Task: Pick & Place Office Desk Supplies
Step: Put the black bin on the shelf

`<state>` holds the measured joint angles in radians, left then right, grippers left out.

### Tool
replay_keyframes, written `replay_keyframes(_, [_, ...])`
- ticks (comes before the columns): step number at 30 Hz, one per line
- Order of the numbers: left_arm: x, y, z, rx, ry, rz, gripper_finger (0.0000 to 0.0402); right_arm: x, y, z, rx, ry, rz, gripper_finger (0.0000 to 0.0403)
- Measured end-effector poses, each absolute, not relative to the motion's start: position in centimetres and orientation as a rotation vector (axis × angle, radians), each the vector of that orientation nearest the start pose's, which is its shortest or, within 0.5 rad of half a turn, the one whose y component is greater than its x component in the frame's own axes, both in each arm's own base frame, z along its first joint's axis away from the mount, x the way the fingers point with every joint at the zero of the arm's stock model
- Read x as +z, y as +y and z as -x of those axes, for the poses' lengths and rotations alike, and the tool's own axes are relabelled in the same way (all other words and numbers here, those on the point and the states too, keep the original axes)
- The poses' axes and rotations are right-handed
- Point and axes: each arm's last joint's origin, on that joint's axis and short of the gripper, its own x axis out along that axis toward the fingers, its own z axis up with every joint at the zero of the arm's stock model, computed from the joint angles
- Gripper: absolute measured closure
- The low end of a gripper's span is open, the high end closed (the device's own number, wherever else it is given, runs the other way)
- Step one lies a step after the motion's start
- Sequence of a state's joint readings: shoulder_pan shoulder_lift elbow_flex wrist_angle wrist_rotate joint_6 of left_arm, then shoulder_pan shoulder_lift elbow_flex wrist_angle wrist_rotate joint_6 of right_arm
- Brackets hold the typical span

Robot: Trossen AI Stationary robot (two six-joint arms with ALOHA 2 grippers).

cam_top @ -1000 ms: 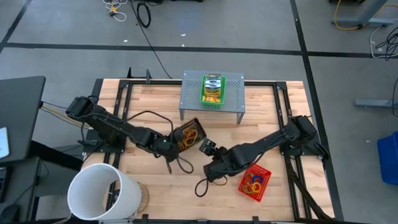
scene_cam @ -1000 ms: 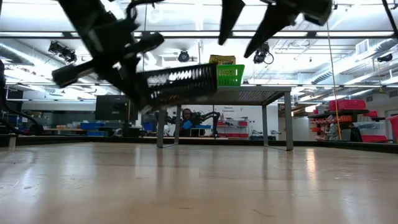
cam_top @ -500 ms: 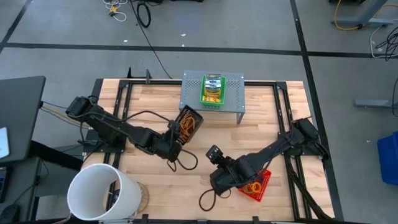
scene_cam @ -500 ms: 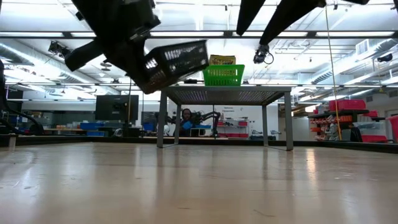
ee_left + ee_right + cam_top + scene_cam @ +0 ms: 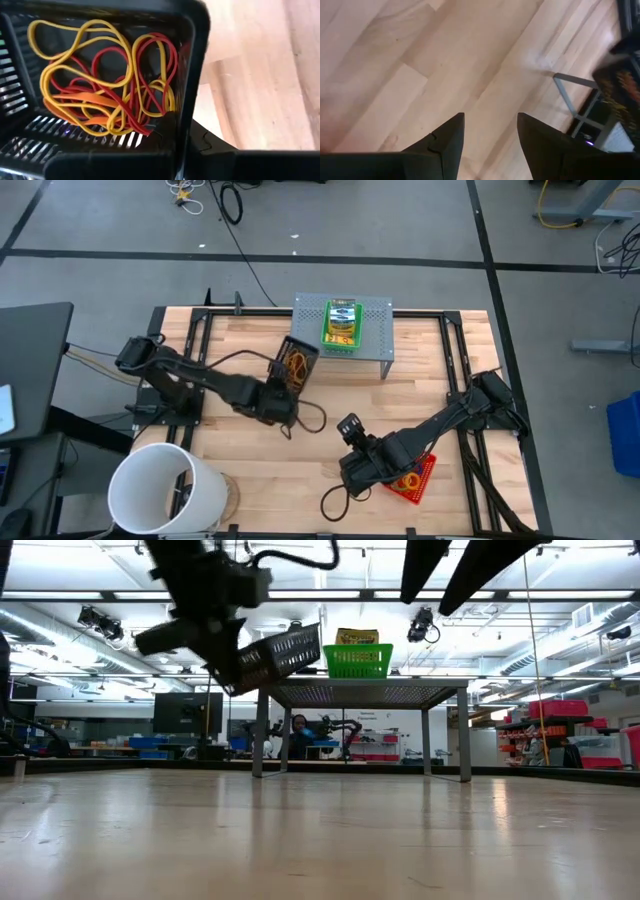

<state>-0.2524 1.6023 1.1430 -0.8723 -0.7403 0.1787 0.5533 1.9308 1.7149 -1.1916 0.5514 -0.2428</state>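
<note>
My left gripper is shut on a black mesh tray that holds yellow, red and orange rubber bands. The tray hangs in the air just left of and before the grey perforated stand, about level with its top in the low view. A green mesh tray with crayon boxes rests by its bottom on the stand. My right gripper is open and empty above the table's middle, beside the red tray of coloured rings, which my right arm partly covers. My left gripper pinches one wall of the black tray at its near end. One finger is inside the tray and the other outside. The tray is lifted clear of the table and tilted, and the rubber bands lie inside.
A big white bucket stands at the near left corner. Black frame rails run along the table's left and right sides. Bare wood shows between the bucket and my right arm.
My left gripper has risen and gone toward the far edge and the grey stand with the black tray, which has turned and now hangs tilted at the height of the stand's top. My right gripper has drawn back toward the near right, and its arm now covers part of the red tray.
</note>
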Motion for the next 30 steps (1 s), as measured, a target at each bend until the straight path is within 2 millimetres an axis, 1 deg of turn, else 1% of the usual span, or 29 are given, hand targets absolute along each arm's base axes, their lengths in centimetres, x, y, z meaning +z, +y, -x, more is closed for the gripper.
replay_keyframes(3, [24.0,-4.8,-30.0,0.334,1.244,-0.758,0.0398,26.5,18.8,-33.0,0.156,1.218,0.933,0.0213])
replay_keyframes(6, [25.8,-3.9,-30.5,0.339,1.250,-0.679,0.0398,26.5,18.9,-32.9,0.168,1.227,0.921,0.0213])
replay_keyframes(11, [27.3,-1.9,-31.0,0.337,1.269,-0.597,0.0398,26.4,19.3,-32.6,0.202,1.234,0.890,0.0213])
replay_keyframes(22, [27.6,1.9,-31.4,0.320,1.312,-0.598,0.0398,26.3,19.9,-32.3,0.241,1.251,0.818,0.0213])
replay_keyframes(26, [27.4,2.6,-31.9,0.292,1.303,-0.605,0.0398,26.3,19.9,-32.3,0.243,1.252,0.816,0.0213])
replay_keyframes(28, [27.3,2.7,-31.9,0.284,1.309,-0.611,0.0398,26.3,19.9,-32.3,0.242,1.253,0.816,0.0213])
replay_keyframes(30, [27.7,2.6,-31.9,0.281,1.315,-0.616,0.0398,26.3,19.9,-32.3,0.243,1.252,0.815,0.0213])
